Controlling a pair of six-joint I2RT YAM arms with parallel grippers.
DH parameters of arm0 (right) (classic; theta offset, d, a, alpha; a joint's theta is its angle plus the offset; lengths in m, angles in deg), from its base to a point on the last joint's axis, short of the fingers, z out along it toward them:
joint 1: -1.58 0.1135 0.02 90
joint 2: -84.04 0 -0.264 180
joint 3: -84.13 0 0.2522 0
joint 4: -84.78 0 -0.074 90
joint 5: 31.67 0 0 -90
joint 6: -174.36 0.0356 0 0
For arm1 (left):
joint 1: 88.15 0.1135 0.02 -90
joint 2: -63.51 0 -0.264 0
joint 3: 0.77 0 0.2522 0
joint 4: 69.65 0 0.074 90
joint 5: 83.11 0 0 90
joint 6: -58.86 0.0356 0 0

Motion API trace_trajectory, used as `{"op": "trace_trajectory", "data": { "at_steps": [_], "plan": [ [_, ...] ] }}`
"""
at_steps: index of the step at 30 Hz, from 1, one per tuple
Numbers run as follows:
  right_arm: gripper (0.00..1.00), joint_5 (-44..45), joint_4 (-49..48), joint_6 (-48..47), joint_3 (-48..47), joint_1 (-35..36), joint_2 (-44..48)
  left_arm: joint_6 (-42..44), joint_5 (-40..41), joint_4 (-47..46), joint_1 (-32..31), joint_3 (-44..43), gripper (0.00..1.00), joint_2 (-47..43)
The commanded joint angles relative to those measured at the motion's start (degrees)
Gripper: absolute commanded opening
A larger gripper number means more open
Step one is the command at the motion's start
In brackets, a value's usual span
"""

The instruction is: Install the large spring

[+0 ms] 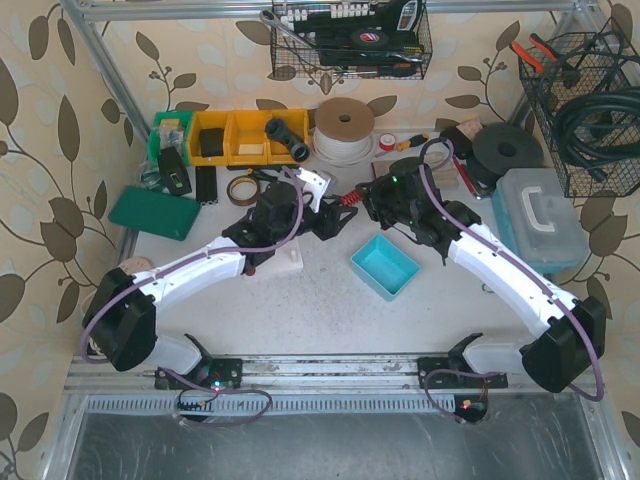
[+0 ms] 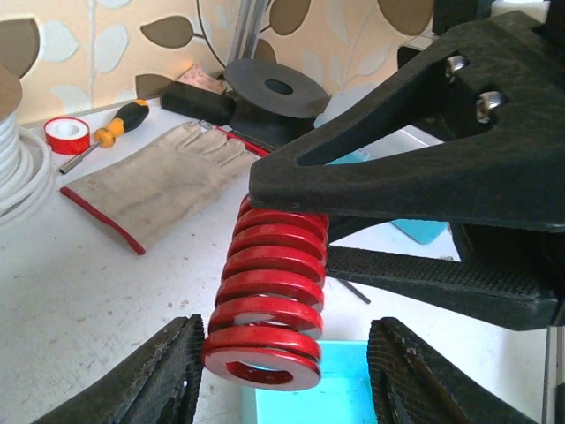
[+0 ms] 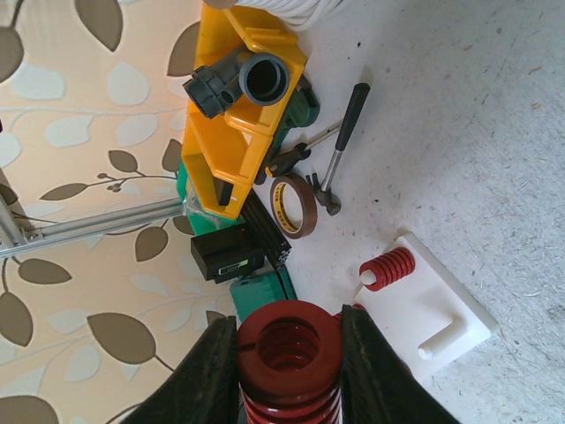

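The right gripper (image 3: 287, 353) clamps the spring (image 2: 269, 300) in mid-air between the arms; the left gripper (image 2: 287, 362), jaws apart around its free end, should centre, then close squarely.

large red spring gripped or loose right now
Gripped. In the right wrist view the right gripper clamps both sides of the large red spring; the left gripper stands open around it, not touching.

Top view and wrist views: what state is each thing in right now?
large spring: held at one end.
right gripper: shut on large spring.
left gripper: open, astride large spring's free end.
small spring: standing on a peg of white block.
blue bin: empty.
clear box: lid shut.
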Motion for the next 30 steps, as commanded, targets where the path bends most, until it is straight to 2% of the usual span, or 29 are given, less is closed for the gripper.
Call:
{"op": "trace_trajectory", "data": {
  "at_steps": [1,5,12,14,17,18,20,21,25,29,30],
  "plan": [
    [0.0,-0.29,-2.78,0.34,-0.72,0.49,1.73,-1.24,-3.75,-5.28,0.85,-1.19,0.55,0.42],
    [0.0,-0.86,-2.62,0.6,-0.29,0.66,1.79,-1.69,-4.53,-6.33,1.26,-1.08,0.53,0.61],
    [0.0,-0.41,-2.38,0.6,0.01,1.01,2.28,-1.24,-7.08,-5.99,1.66,-2.1,0.36,0.81],
    [0.0,-0.41,-2.67,0.64,0.06,1.01,2.3,-1.34,-7.85,-5.9,1.72,-1.65,0.28,0.81],
    [0.0,-1.58,-3.39,-0.33,0.36,1.01,1.84,-1.53,-9.61,-4.47,2.42,-1.48,0.06,0.2],
    [0.13,-2.1,-2.63,-2.07,-0.1,0.94,1.64,-1.52,-10.46,-3.1,2.87,-1.71,0.0,-0.19],
    [0.4,-2.75,1.74,-8.16,-2.04,0.15,1.63,-1.43,-11.2,1.86,3.97,-2.42,0.0,-1.43],
    [0.5,-2.37,4.62,-12.42,-3.18,-0.44,1.77,-1.49,-11.17,4.97,4.54,-2.81,0.0,-2.51],
    [0.67,-1.22,17.04,-27.73,-6.54,-3.61,3.19,-0.43,-5.75,27.98,6.03,-7.32,0.0,-6.73],
    [0.99,-0.04,26.62,-42.12,-6.42,-6.49,3.77,-0.97,2.85,52.03,6.05,-13.97,0.0,-7.92],
    [1.0,1.21,28.82,-45.41,-6.29,-7.07,3.73,-1.45,3.99,57.48,6.04,-15.83,0.0,-7.06]
  ]
}}
